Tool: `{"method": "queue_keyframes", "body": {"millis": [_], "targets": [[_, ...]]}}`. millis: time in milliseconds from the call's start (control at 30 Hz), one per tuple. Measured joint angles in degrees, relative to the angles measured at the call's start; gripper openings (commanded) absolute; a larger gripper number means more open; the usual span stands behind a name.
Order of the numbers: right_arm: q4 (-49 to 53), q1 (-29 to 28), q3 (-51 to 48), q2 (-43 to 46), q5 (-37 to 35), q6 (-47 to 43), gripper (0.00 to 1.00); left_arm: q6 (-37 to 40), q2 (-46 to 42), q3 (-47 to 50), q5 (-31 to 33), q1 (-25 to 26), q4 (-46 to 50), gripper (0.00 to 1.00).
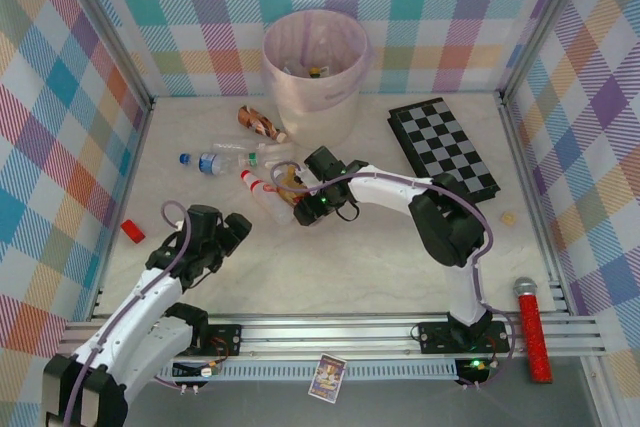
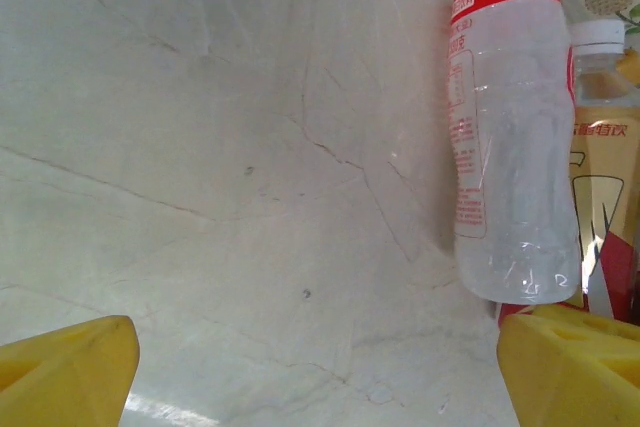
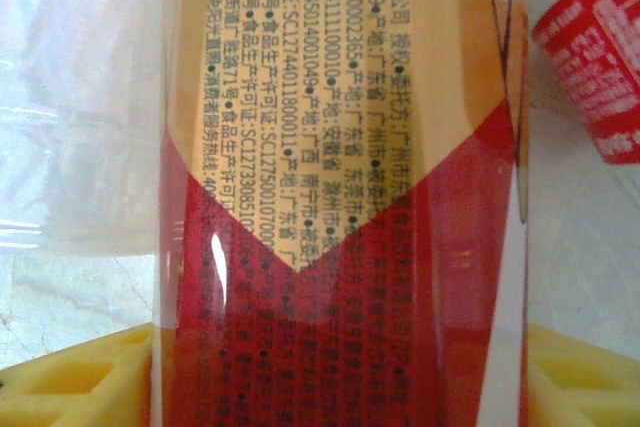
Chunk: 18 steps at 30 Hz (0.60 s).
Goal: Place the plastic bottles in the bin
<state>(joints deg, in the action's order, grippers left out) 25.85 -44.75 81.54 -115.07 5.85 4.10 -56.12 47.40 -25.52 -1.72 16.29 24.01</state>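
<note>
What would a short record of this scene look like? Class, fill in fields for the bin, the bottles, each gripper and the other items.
bin: upright by the far wall, pink-lined, something already inside
bottles on table: lying in a cluster left of centre, in front of the bin
left gripper: open, over bare table beside a clear red-banded bottle
right gripper: closing on a yellow-and-red labelled bottle
other items: checkerboard far right; red stick near right

Pale pink-lined bin (image 1: 310, 97), black-and-white checkerboard (image 1: 443, 147)
</note>
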Motion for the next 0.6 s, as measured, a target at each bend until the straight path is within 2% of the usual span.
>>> {"method": "queue_keyframes", "body": {"millis": [200,600], "targets": [[3.0,-0.4,0.0,4.3,-0.7,-0.1,0.62,-1.1,4.1,0.0,-1.9,0.0,-4.8,0.93],[11.6,-1.1,1.3,22.6,-1.0,-0.4,0.56,-1.3,14.5,-2.4,-3.9,0.0,-13.7,0.93]]}}
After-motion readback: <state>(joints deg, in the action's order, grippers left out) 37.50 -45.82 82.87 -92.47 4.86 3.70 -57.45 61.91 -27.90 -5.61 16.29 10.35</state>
